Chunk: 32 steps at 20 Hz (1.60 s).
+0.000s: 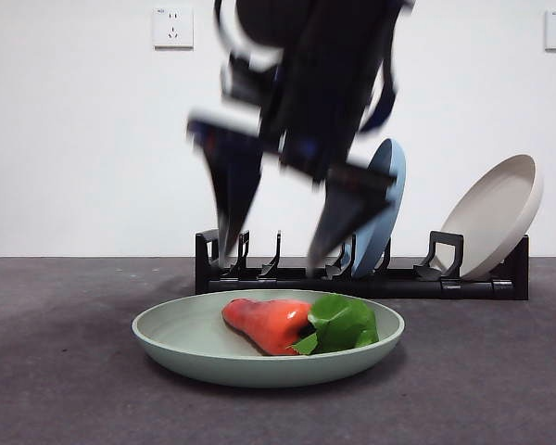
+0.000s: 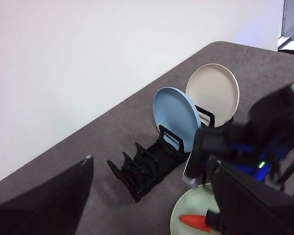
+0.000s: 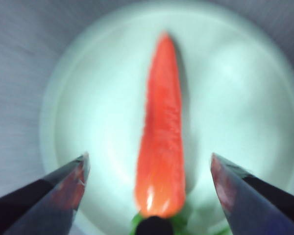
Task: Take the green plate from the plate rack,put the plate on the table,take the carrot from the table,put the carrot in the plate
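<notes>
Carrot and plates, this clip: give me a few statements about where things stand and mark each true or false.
1. The carrot lies inside the green plate. True.
2. The green plate stands in a slot of the plate rack. False: it lies flat on the table, in front of the rack.
3. The right gripper is shut on the carrot. False: its jaws are spread wide above the carrot, touching nothing.
4. A blue plate and a beige plate stand in the rack. True.
5. The left gripper holds the blue plate. False: it is open and holds nothing, off to the side of the rack.
</notes>
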Each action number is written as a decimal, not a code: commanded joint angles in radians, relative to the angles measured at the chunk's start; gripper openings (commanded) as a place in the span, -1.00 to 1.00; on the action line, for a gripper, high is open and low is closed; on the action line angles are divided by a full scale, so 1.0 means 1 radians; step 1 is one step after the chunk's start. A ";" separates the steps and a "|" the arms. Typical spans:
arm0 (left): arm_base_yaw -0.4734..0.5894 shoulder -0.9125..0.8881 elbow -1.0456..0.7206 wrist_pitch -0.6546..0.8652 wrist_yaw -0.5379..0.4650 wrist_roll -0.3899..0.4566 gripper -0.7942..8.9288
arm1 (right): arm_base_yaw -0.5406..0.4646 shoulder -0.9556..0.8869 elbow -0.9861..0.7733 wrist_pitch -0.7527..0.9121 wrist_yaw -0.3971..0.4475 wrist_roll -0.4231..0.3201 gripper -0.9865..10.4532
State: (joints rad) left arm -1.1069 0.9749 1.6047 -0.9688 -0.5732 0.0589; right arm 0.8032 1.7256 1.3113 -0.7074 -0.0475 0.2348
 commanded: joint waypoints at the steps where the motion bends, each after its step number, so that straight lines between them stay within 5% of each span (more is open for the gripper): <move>1: 0.003 -0.002 0.001 -0.013 0.000 -0.007 -0.05 | 0.003 -0.113 0.005 -0.046 0.004 -0.008 -0.11; 8: 0.002 -0.002 0.001 -0.113 0.008 -0.042 -0.06 | 0.003 -0.562 0.005 -0.313 -0.002 -0.008 -0.12; 13: 0.002 -0.002 0.001 -0.169 0.125 -0.115 -0.10 | 0.003 -0.768 0.005 -0.483 -0.001 -0.007 -0.26; 17: 0.002 -0.002 0.001 -0.196 0.204 -0.169 -0.87 | 0.003 -0.832 0.005 -0.580 0.002 -0.008 -0.81; 32: 0.003 -0.002 0.001 -0.215 0.234 -0.167 -0.84 | 0.003 -0.843 0.005 -0.588 0.002 -0.008 -0.82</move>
State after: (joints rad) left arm -1.1069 0.9749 1.6047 -1.1847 -0.3439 -0.1024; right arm 0.8040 0.8852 1.3163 -1.3010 -0.0486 0.2348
